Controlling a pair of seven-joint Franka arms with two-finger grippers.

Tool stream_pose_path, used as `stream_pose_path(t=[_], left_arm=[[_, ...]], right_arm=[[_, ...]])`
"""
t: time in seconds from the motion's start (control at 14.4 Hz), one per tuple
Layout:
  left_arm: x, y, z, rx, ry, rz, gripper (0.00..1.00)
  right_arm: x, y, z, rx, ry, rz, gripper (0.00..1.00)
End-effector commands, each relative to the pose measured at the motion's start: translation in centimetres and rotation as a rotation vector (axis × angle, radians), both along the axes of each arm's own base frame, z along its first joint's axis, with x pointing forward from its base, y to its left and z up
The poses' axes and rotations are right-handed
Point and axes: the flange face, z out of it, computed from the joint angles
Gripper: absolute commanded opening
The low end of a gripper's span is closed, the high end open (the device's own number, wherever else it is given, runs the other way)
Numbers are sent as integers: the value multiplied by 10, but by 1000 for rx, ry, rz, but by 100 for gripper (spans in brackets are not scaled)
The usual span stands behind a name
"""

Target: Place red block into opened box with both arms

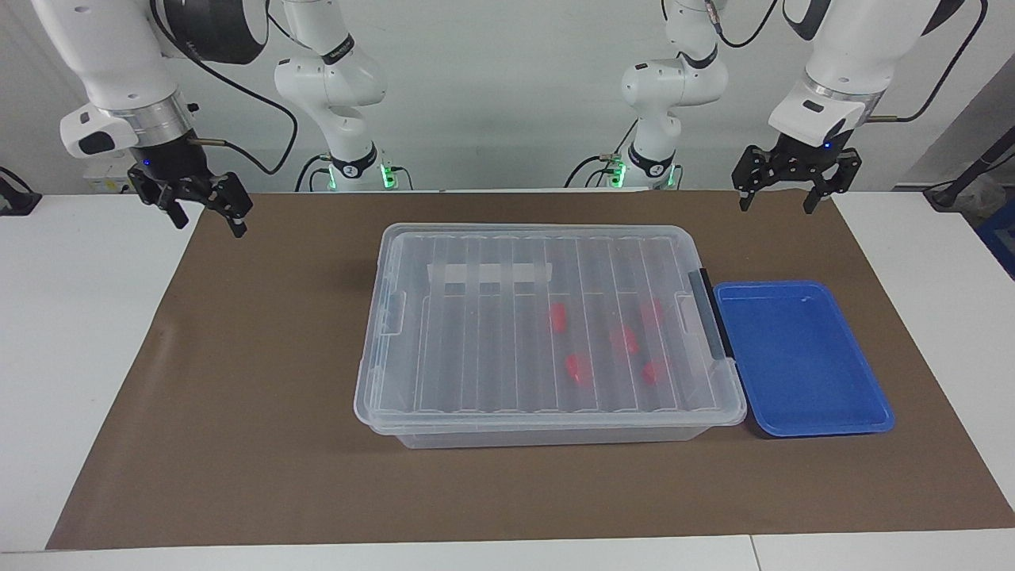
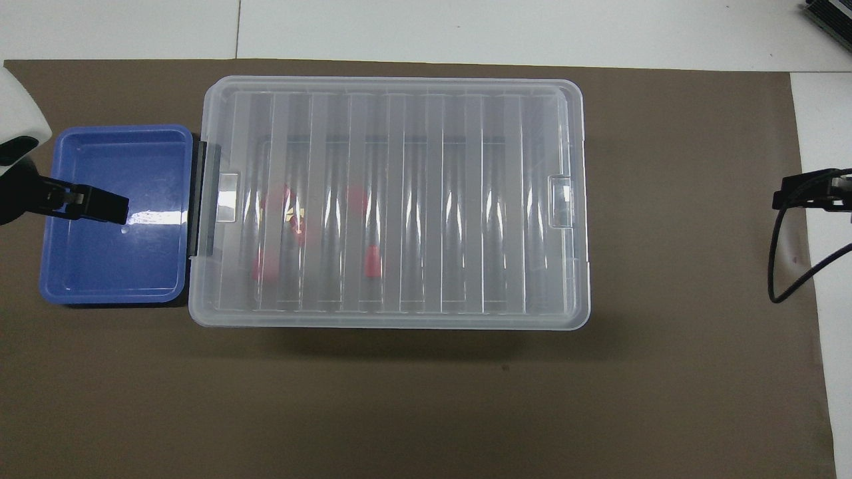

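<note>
Hanging spread and empty, my right claw [image 1: 204, 208] and left claw [image 1: 795, 180] flank the lidded box [image 1: 547, 333] lengthwise; red blocks [image 1: 558, 316] sit nearer my left arm's end.

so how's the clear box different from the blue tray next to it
The box is clear, deeper and much larger; the blue tray is opaque, shallow and small. The box is shut under a ribbed lid; the tray has no lid. Red blocks show inside the box; the tray holds nothing. Both are rectangular plastic, standing side by side on the brown mat.
</note>
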Motion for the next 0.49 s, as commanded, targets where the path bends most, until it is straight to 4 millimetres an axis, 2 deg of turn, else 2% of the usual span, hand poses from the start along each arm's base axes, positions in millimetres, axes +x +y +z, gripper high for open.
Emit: stream_pose_path(t=[0.0, 0.14, 0.42], left_arm=[[-9, 1, 1, -13, -13, -4, 100], [-9, -1, 1, -13, -13, -8, 100], [-8, 7, 1, -15, -15, 2, 100]], right_arm=[[16, 5, 8, -20, 15, 3, 100], [12, 6, 3, -11, 54, 0, 100], [-1, 2, -6, -4, 97, 7, 100]])
